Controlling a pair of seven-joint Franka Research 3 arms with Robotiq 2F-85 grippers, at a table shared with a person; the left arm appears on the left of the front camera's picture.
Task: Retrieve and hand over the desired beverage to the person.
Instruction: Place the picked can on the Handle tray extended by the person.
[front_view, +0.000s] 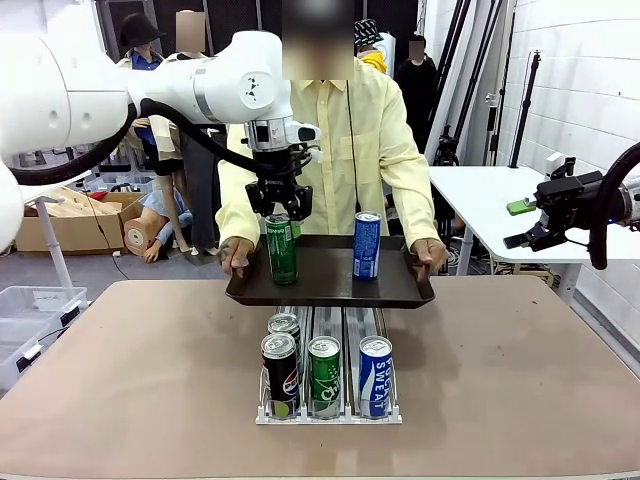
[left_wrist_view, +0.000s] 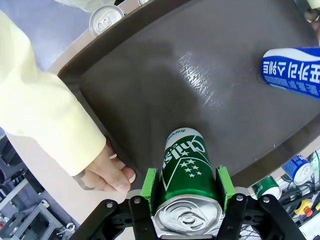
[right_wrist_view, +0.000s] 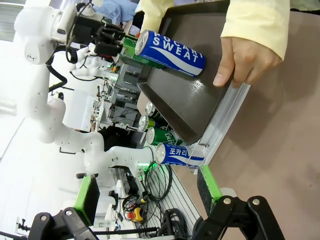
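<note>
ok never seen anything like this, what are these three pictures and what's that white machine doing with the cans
These are three camera views of one moment. The first looks across a table from the robot's side; the other two come from cameras on each arm's wrist, looking along its fingers.

The white machine is a pair of robot arms. The left pincer is shut on a green can, which stands on a dark tray. The left wrist view shows that can up close between the green pads.

A person in a pale-yellow shirt holds the tray by both sides above the table. A blue can also stands on it.

Below the tray, a clear rack on the table holds more cans in rows.

The right pincer is open and holds nothing, off to the side.
</note>
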